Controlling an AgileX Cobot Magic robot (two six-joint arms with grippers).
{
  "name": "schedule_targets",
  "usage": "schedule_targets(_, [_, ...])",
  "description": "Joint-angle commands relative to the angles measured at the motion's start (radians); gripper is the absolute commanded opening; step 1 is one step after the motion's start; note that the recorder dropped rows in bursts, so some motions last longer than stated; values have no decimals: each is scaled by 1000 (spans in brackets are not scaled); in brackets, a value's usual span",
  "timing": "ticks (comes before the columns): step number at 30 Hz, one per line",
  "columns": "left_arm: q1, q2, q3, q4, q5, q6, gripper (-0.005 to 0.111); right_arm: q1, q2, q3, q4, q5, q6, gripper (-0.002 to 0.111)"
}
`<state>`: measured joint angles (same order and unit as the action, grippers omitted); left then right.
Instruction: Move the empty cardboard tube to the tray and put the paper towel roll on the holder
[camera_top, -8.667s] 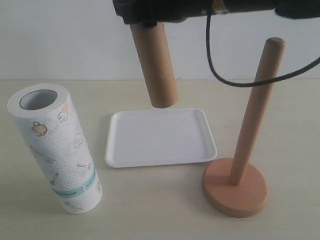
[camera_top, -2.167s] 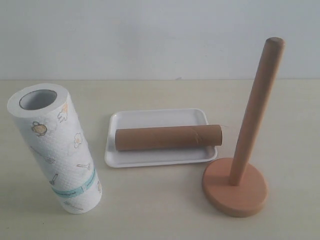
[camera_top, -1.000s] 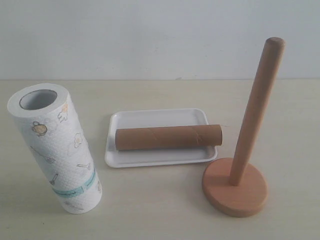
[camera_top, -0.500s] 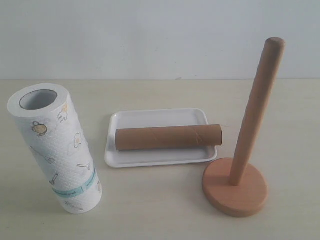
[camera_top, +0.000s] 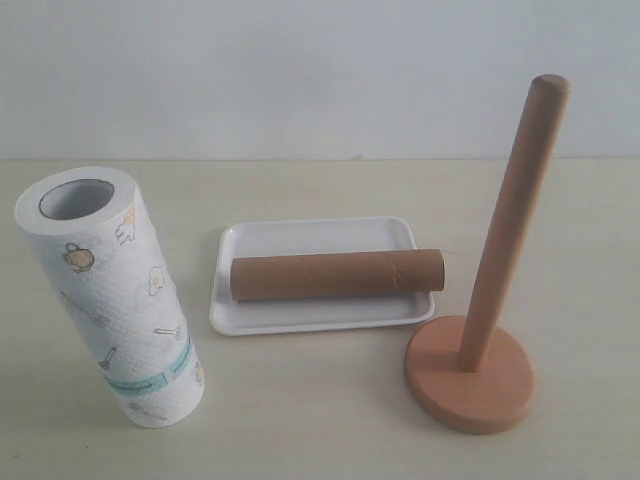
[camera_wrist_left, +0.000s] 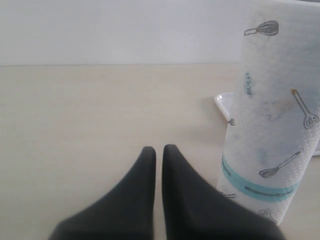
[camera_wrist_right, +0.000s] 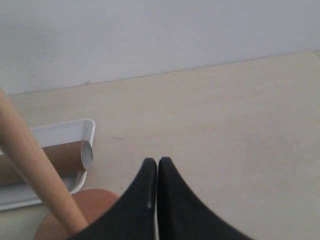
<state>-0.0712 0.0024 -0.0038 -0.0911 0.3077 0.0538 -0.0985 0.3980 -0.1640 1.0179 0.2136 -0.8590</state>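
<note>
Lying in tray (camera_top: 300, 236), cardboard tube (camera_top: 335, 275) noted. Paper towel roll (camera_top: 115, 300) seen upright at left, holder (camera_top: 470, 385) at right. Left gripper (camera_wrist_left: 158, 150), right gripper (camera_wrist_right: 157, 161) pressed together, nothing gripped.

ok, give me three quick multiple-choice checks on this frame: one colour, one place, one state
1. The band printed round the paper towel roll is: A red; B teal; C black.
2. The cardboard tube is: A inside the roll; B leaning on the roll; C lying on the tray.
3. The left gripper has its jaws: A shut with nothing between them; B wide open; C shut on the roll.

Key:
1. B, the band near the roll's lower end reads teal.
2. C, the tube lies on its side on the tray.
3. A, the left wrist view shows the jaws together, with the roll standing beside them.
</note>
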Motion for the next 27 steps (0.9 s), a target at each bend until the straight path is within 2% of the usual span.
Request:
schedule_targets(1, [3,-2,4,-7,-2,-9,5,2,-70,26,-24,9,-5,0])
schedule_targets(4, [3,-2,4,-7,-2,-9,5,2,-135,31,-193,60,102,0])
schedule_targets(9, [3,-2,4,-7,-2,-9,5,2,-235,35,-629,130,568,0])
schedule_targets(12, [3,-2,4,-7,-2,-9,5,2,-272,36,-798,138,752,0])
schedule_targets(18, [3,-2,4,-7,-2,-9,5,2,-303,55,-872,155,762,0])
schedule_targets(27, [3,-2,4,-7,-2,-9,5,2,-393,164,-879,153,849,0])
